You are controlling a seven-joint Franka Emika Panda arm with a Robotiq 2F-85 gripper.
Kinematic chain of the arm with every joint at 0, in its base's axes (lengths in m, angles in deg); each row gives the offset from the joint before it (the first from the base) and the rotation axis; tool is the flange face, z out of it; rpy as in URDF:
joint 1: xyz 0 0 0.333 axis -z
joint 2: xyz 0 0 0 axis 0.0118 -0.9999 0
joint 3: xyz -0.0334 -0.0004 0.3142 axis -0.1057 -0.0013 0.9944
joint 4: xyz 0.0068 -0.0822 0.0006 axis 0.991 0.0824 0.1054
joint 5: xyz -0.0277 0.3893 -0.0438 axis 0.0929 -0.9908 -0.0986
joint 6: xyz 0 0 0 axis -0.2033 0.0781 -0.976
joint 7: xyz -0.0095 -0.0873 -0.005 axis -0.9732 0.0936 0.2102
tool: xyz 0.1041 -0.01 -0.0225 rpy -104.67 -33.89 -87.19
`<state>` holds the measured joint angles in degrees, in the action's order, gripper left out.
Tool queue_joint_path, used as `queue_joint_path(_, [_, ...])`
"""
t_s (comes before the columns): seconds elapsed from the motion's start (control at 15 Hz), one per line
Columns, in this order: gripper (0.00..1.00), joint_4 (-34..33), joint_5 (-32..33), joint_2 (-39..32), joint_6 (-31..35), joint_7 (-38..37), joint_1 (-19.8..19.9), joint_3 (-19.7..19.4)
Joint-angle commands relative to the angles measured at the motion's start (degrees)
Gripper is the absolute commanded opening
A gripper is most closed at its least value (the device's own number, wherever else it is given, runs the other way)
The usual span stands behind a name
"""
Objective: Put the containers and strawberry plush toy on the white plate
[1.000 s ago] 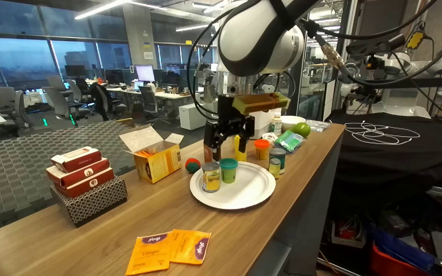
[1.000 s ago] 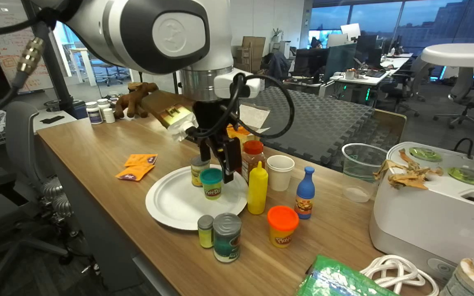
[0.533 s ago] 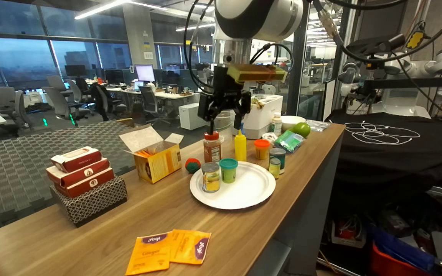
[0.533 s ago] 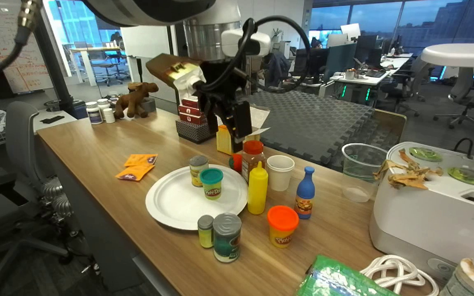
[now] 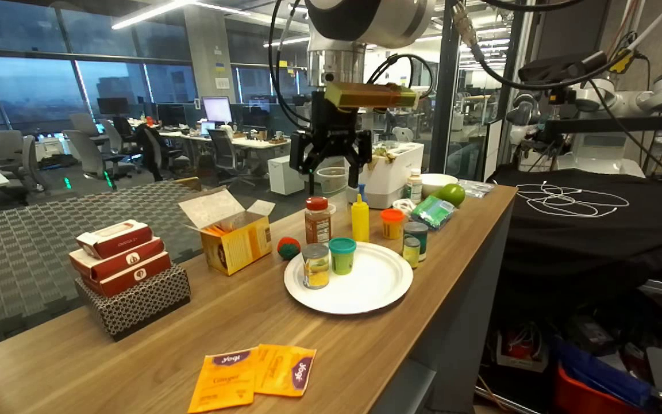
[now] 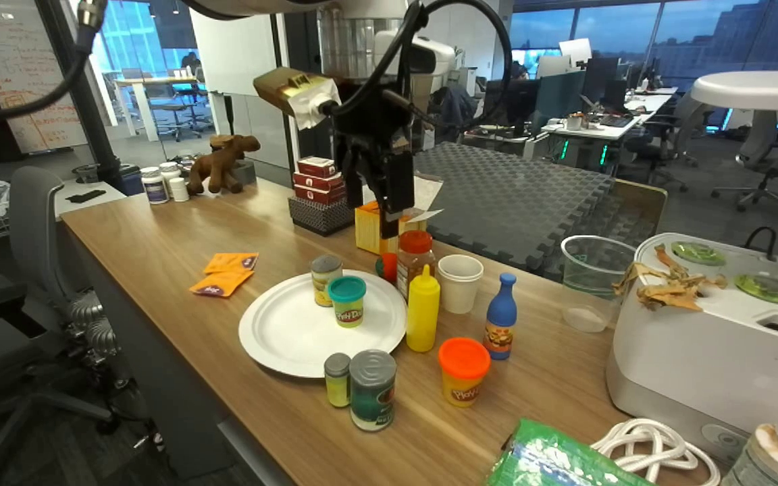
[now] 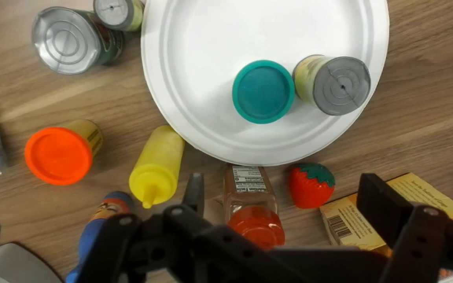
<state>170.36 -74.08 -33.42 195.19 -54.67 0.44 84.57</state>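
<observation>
Above the wood-grained counter [image 5: 239,322], the black gripper [image 5: 333,181] is seen with its jaws spread wide. By the smooth, round white plate [image 7: 218,35], a teal-lidded tub [image 7: 264,91] and a metal-topped can [image 7: 342,85] are carried upright. Outside the plate's rim, on the counter, the rounded strawberry toy [image 7: 311,188], the slim yellow bottle [image 7: 159,165] and the orange-lidded tub [image 7: 58,155] are found

In both exterior views the Franka Panda arm [image 5: 368,24] extends in from the top edge, its silver wrist [image 5: 337,67] upright above the black Robotiq gripper [image 5: 333,183], which hangs pointing down in mid-air, its two fingers [image 7: 382,208] spread well apart, as the wrist view also shows.
</observation>
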Motion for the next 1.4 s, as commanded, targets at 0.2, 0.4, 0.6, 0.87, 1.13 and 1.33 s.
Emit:
queue_joint_path(0.2, [1.0, -3.06, -0.3, -1.14, -5.56, 0.05, -0.69, -0.26])
queue_joint_path(0.4, [1.0, -3.54, -0.28, -1.01, -6.39, 0.04, -0.85, -0.21])
queue_joint_path(0.6, [1.0, -3.55, -0.28, -1.02, -6.46, 0.04, -0.84, -0.21])
queue_joint_path(0.87, [1.0, -7.53, 0.28, -5.51, -3.23, 0.22, -0.49, -0.96])
queue_joint_path(1.13, [1.0, -12.84, 0.42, -10.6, -2.62, 1.58, 0.15, -1.4])
queue_joint_path(1.33, [1.0, -18.02, 0.27, -14.22, -3.81, 2.56, 0.73, -1.37])
